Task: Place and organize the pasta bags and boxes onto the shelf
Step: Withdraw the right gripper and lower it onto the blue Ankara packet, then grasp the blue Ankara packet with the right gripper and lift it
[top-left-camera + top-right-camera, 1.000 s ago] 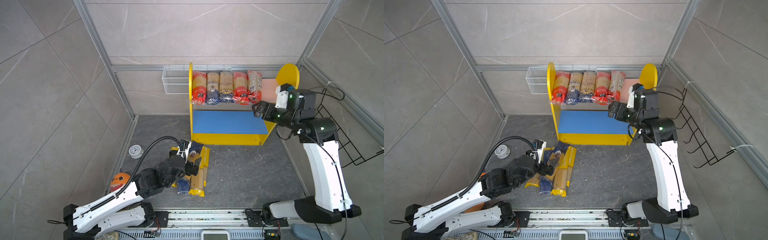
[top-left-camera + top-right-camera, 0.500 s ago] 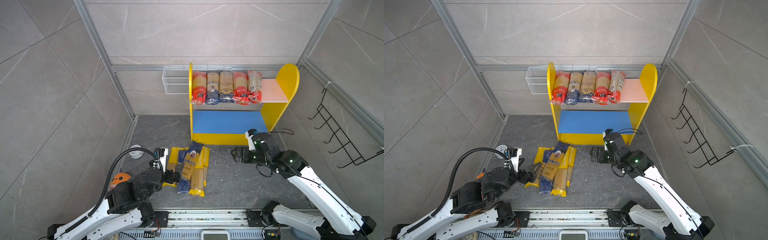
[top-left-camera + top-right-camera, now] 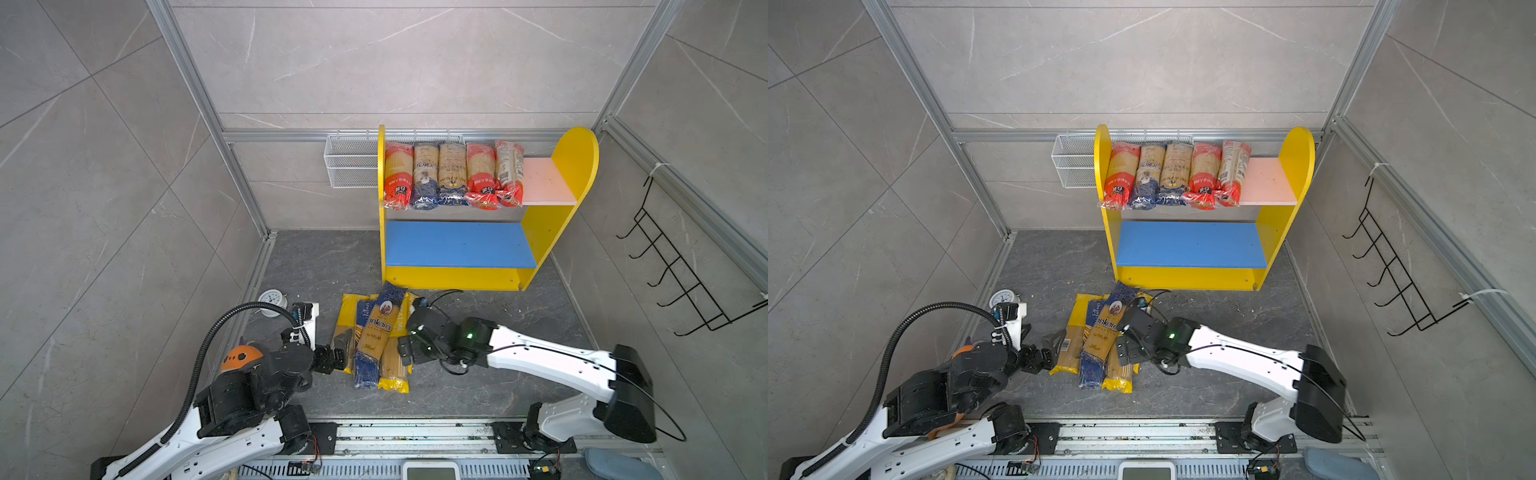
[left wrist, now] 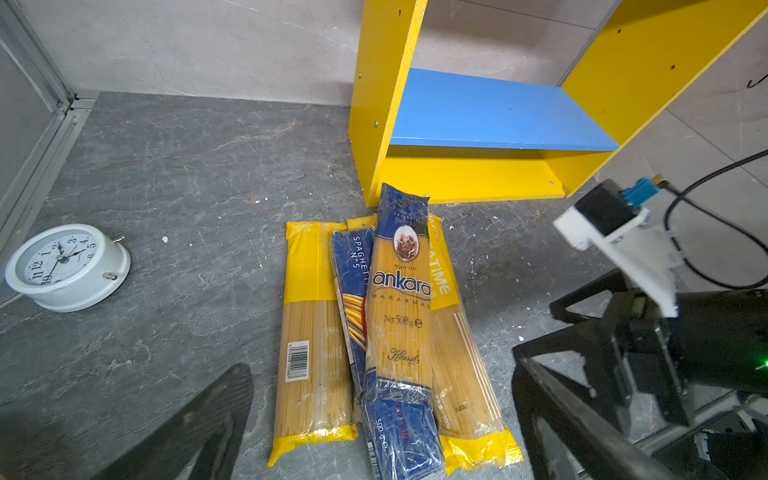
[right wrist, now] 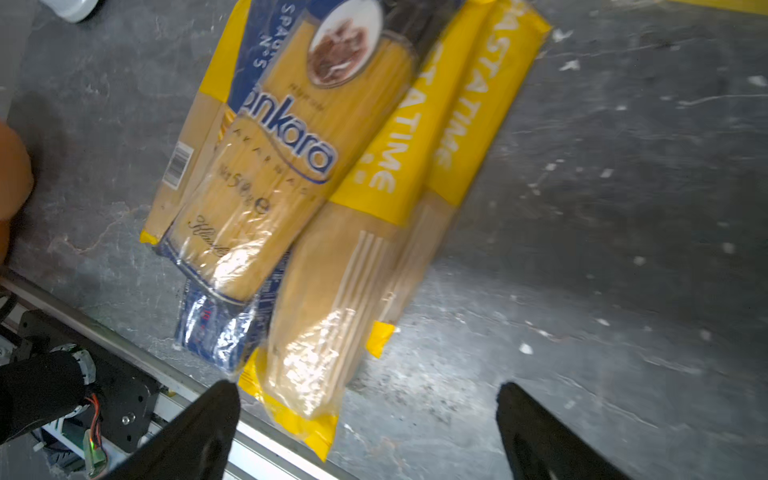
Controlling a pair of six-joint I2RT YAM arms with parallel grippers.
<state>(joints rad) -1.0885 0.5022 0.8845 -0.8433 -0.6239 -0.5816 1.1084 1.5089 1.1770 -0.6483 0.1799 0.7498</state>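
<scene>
Your left gripper (image 3: 338, 352) stood with jaws wide apart, empty, beside the pile of packs (image 3: 376, 340) on the floor just in front of the shelf (image 3: 453, 279). Your right gripper (image 3: 401, 349), equally spread and empty, hung over that pile. The top bag (image 4: 399, 299) read "ankara MAKARNAS", "Net 500 g", "Klasik". The dark-blue box (image 4: 353, 282) under it read "SPAGHE… N°5", rest covered. Right wrist view gave "STATIME" on two yellow bags (image 5: 469, 104); left wrist only "ATIME" on one. Five packs (image 3: 1169, 174) lay crowded at one end of the shelf's pink board (image 3: 1266, 183), print too small to read.
</scene>
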